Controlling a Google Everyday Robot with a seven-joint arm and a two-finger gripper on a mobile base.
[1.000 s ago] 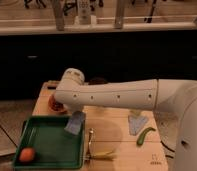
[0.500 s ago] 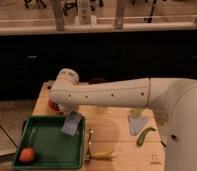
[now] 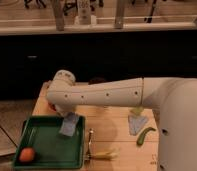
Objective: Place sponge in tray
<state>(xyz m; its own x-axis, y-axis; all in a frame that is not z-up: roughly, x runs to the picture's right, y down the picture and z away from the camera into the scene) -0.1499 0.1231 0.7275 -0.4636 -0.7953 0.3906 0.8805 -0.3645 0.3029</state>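
Jaws: closed on the sponge's top edge, largely hidden beneath the wrist. Gripper [image 3: 67, 114]: under the left end of the arm [image 3: 102, 95], above the tray's far right corner. Sponge [image 3: 69, 125]: flat blue pad, rectangular, soft-looking, hanging tilted with its lower part inside the tray's outline and its right edge close to the right rim; contact with the tray floor cannot be told. Tray [image 3: 52, 145]: shallow green plastic, rectangular, with a raised rim and rounded corners, on the table's left front. Ball [image 3: 27, 155]: round, orange, smooth, in the tray's near left corner; bare green floor lies between it and the sponge. Table [image 3: 109, 131]: pale wood, flat, with an open strip between tray and cloth. Cloth [image 3: 136, 123]: limp grey-blue patch, well right of the tray. Pod [image 3: 145, 136]: curved, green, glossy, just beside the cloth's lower right. Banana [image 3: 104, 154]: long, yellow, near the front edge, just right of the tray. The arm is a smooth white tube with small dark dots, crossing the table from the right.
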